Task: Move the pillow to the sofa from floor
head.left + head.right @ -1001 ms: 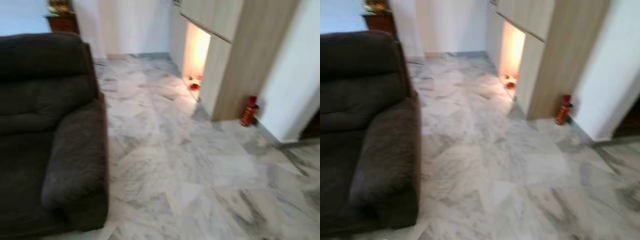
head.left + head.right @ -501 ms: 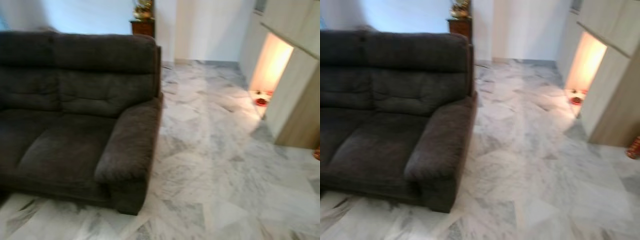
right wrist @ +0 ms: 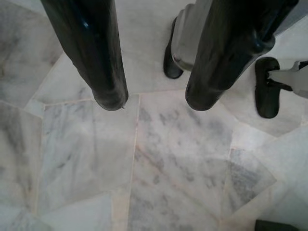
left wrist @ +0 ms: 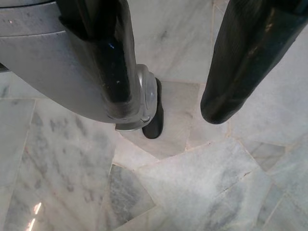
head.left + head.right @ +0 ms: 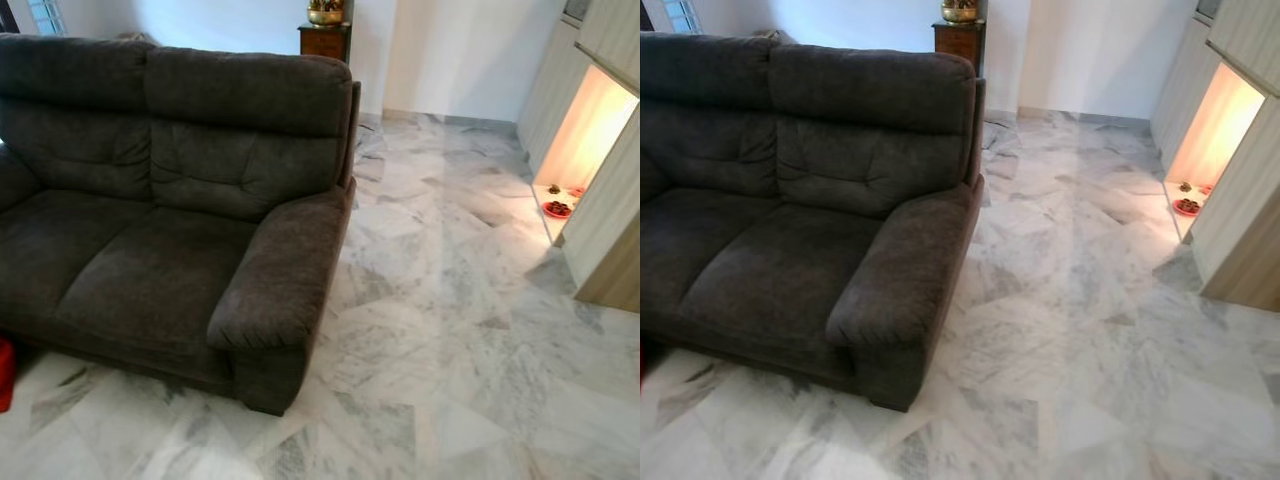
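Observation:
A dark grey two-seat sofa [image 5: 170, 210] stands on the left of the room, its right armrest [image 5: 285, 270] nearest me and both seats bare. A small red thing [image 5: 4, 372] pokes in at the left edge on the floor before the sofa; I cannot tell what it is. My left gripper [image 4: 168, 108] hangs open over the marble floor, nothing between its fingers. My right gripper [image 3: 158, 102] hangs open the same way, above the tiles beside my own feet [image 3: 267, 86].
Pale marble floor [image 5: 450, 330] stretches to the right of the sofa. A wooden cabinet with a lit niche [image 5: 590, 120] stands at the right, red dishes [image 5: 557, 209] at its foot. A small wooden stand [image 5: 325, 38] sits behind the sofa.
The camera has swung to the left: the sofa now takes up the left half of the picture and the cabinet has slid to the right edge. Nothing in the room has moved.

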Motion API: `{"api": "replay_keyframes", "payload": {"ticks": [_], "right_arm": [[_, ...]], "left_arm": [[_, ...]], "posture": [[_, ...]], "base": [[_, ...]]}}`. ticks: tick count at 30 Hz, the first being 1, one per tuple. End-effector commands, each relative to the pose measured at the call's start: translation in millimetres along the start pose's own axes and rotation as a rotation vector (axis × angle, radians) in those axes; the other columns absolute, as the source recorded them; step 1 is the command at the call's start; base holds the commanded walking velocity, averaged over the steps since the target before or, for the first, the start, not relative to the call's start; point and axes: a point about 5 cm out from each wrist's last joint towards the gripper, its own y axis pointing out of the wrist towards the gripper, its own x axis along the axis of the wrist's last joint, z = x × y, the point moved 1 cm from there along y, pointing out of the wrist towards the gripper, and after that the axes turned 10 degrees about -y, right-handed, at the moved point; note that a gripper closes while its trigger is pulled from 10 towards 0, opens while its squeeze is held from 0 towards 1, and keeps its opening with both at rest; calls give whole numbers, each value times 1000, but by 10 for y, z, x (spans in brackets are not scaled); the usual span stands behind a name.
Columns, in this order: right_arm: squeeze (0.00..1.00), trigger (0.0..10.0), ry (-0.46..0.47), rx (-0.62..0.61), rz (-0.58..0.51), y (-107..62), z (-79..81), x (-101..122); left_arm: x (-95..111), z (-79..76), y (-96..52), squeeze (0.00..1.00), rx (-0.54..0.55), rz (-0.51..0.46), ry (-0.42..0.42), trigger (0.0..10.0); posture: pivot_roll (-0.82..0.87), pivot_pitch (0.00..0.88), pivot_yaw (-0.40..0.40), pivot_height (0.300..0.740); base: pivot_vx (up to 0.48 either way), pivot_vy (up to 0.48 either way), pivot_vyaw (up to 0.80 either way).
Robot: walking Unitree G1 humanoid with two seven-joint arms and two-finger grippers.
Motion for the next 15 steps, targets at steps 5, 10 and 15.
{"api": "replay_keyframes", "payload": {"ticks": [5,10,15], "right_arm": [[0,10000,186,25,-103,160,197,651],[0,10000,182,12,-100,160,186,644],[0,10000,184,-1,-91,160,173,633]], "left_arm": [[191,130,30,0,92,47,382,10000],[193,137,29,0,95,50,395,10000],[198,136,32,0,99,53,403,10000]], "posture": [[109,109,6,740],[103,106,11,740],[105,103,10,740]], "base": [[0,0,0],[0,0,0],[0,0,0]]}}
